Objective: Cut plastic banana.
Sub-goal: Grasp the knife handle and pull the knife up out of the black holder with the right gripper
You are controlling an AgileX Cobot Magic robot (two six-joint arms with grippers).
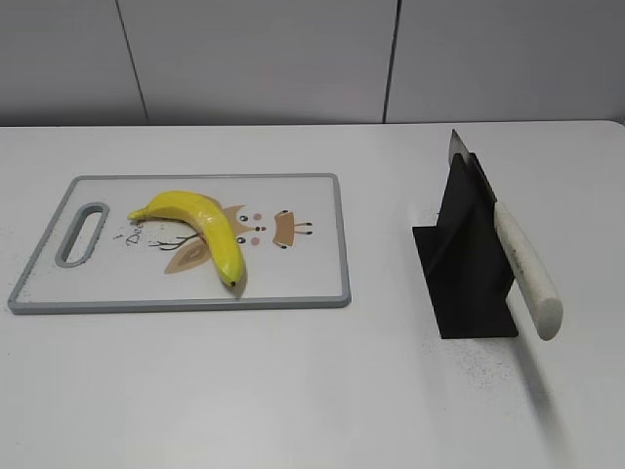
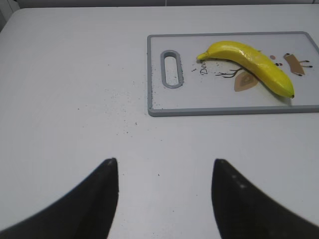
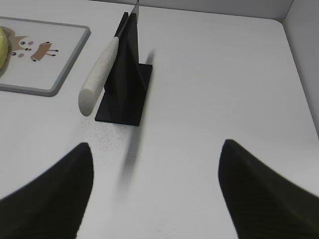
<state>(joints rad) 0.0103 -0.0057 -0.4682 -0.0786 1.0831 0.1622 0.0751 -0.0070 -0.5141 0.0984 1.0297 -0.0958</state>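
White table (image 1: 293, 391) bearing everything, specks of dark grit scattered on it. Grey-rimmed cutting board (image 1: 337, 244) at nine o'clock of the exterior view, plastic banana (image 1: 200, 227) lying across its middle, stem toward the handle slot. Black knife stand (image 1: 467, 264) at three o'clock, knife (image 1: 522, 259) slotted in it, pale handle jutting toward the camera. Left hand (image 2: 164, 172) spread wide over bare table, well apart from the board; right hand (image 3: 157, 149) likewise wide, empty, well short of the handle. Likely risks: stand tipping if the knife were pulled askew; banana rolling under the blade, unheld.
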